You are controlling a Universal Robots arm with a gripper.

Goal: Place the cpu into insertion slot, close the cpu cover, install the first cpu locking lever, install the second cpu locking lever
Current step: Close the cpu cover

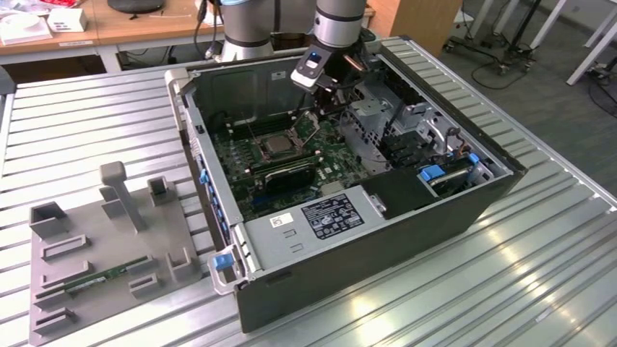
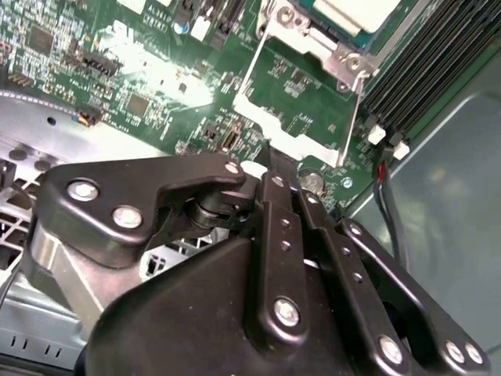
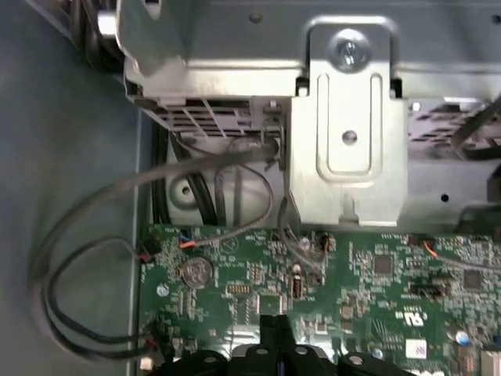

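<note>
Open computer case [image 1: 386,246] on the table [image 1: 501,303], with a parts rack [image 1: 87,289] at the exterior view's left.
Inside the case, the cpu [image 2: 356,12] sits in the insertion slot [image 2: 333,48]. The cpu cover [image 2: 258,94] is swung off the slot, between it and the gripper [image 2: 268,153]. The power supply [image 1: 318,217] lies in front of the slot.

Hardly any print is legible. In the exterior view, a black label [image 1: 333,215] with white lettering lies on the grey metal power-supply box [image 1: 289,249] at the 6 o'clock end of the open computer case [image 1: 386,238]. A small white sticker [image 1: 282,220] sits just beside it at its 9 o'clock. In the first wrist view, white markings dot the green circuit board [image 3: 368,274], too fine to read.
</note>
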